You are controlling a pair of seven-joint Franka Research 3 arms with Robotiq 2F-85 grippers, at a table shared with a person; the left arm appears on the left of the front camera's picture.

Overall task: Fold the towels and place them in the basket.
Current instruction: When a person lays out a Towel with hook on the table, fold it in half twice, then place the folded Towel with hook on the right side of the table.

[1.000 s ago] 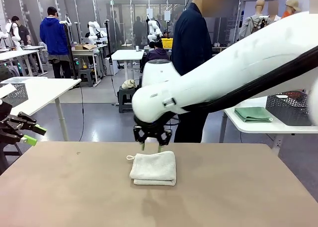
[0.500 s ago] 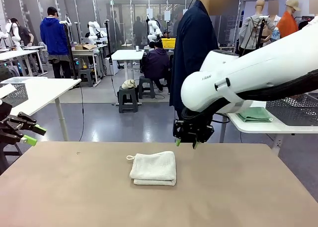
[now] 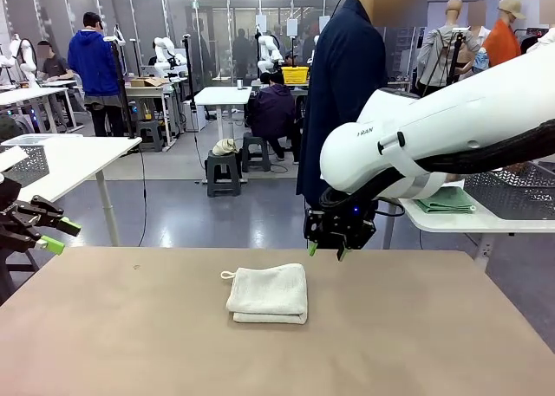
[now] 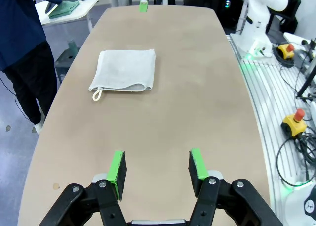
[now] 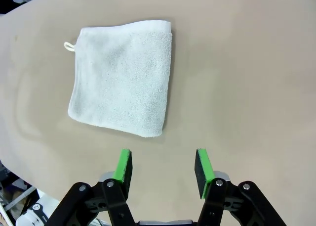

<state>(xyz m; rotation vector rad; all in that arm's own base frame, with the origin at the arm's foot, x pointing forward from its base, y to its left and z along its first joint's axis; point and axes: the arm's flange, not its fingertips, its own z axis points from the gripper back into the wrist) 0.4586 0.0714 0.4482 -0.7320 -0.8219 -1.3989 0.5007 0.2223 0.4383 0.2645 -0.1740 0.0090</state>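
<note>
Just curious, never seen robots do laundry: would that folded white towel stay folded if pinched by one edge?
Probably not: the towel looks like soft terry, its layers loosely stacked, so it would likely droop open. Pushed, it may bunch on the matte table rather than slide.

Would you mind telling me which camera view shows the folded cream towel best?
The right wrist view: it looks almost straight down on the cream towel, large, with its corner loop clear. The left wrist view shows it whole but farther off; the front view shows it foreshortened from a low angle.
</note>
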